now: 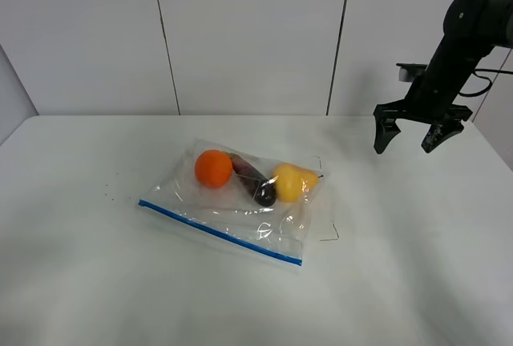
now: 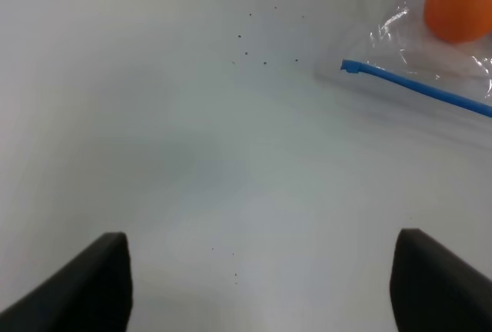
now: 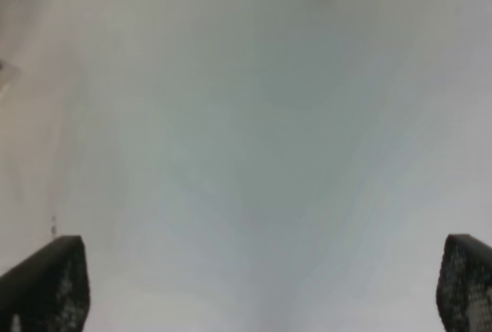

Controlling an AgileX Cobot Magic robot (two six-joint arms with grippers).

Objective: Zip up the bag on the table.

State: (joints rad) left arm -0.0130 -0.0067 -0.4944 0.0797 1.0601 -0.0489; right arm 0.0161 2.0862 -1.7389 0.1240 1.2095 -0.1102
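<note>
The bag point(image 1: 240, 202) lies flat near the middle of the worktop point(image 1: 417, 266), its blue zip strip point(image 1: 220, 232) running along the near edge from left to right. The right hand point(image 1: 409, 136) hangs above the far right part of the worktop, well apart from the bag and to the right of it. Its two fingers point(image 1: 385, 136) are spread wide, with nothing between them and touching nothing. The left hand point(image 2: 261, 286) shows only in its wrist view, fingers likewise wide apart and empty, over bare worktop with the left end of the zip strip and the orange ball point(image 1: 213, 168) near. There is one bag, holding three things: one orange ball, one dark oblong item point(image 1: 255, 181) and one yellow fruit point(image 1: 292, 182).
</note>
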